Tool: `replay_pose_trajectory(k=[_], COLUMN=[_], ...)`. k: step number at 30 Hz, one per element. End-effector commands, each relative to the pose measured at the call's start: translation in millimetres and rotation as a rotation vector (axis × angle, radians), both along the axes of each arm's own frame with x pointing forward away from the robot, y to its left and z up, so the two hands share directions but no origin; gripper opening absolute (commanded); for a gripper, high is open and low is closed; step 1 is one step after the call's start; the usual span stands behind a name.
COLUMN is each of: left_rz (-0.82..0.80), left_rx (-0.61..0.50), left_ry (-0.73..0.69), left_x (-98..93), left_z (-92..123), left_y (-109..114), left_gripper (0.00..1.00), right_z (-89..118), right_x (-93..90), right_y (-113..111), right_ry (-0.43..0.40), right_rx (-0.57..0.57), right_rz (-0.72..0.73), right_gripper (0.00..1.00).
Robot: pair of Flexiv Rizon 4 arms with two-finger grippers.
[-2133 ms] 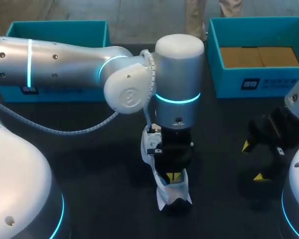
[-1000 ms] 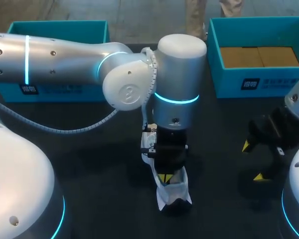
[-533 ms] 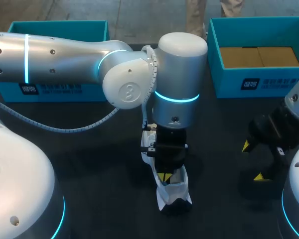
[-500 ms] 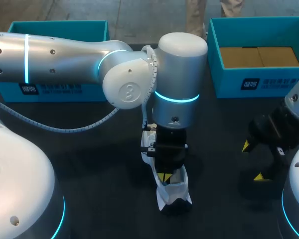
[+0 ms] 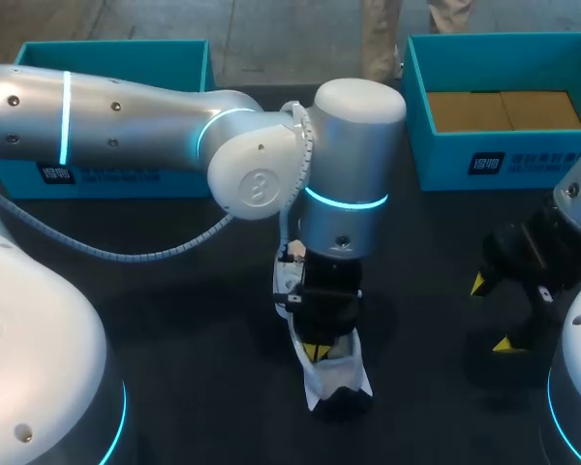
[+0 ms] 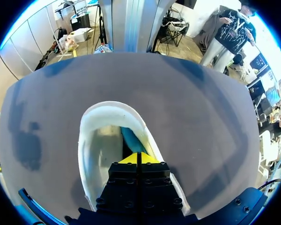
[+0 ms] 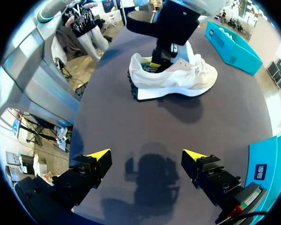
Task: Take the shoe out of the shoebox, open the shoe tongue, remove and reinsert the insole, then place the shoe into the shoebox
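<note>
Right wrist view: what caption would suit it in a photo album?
Open right gripper hovers over the dark table; beyond it, the left gripper sits in the heel opening of the white shoe.

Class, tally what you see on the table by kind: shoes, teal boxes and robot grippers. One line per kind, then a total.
Shoes: 1, the white shoe
Teal boxes: 2, the left box and the right box
Grippers: 2, the left gripper and the right gripper
Total: 5
</note>
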State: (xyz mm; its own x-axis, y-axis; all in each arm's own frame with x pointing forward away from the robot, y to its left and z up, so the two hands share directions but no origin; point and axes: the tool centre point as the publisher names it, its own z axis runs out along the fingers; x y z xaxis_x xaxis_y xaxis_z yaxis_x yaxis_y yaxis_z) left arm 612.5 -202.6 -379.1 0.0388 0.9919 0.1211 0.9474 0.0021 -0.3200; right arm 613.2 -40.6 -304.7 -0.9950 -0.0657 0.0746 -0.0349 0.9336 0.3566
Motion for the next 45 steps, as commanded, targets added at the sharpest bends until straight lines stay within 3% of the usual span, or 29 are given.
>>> replay_pose_trajectory(k=[1,9,17,23,37,45], left_rz=[-0.003,0.05,0.039,-0.01,-0.047,-0.013], left_rx=[0.007,-0.055,-0.09,-0.023,0.064,-0.028], left_ry=[0.01,-0.036,-0.061,-0.074,-0.044,-0.092], left_x=[-2.4,1.0,10.0,12.2,4.4,5.4], left_z=[-13,-21,14,24,-15,-24], left_y=[-4,-8,-7,-9,-9,-6], left_gripper=[0.0,0.0,0.0,0.0,0.0,0.0], right_z=[0,0,0,0,0,0], right_x=[-1.1,-1.1,-1.1,-1.1,-1.1,-1.1], right_y=[0,0,0,0,0,0], right_ry=[-0.002,-0.002,-0.002,-0.002,-0.002,-0.002], right_rx=[-0.003,-0.003,-0.003,-0.003,-0.003,-0.003], right_rz=[-0.001,-0.001,-0.001,-0.001,-0.001,-0.001], right_gripper=[1.0,1.0,1.0,1.0,1.0,1.0])
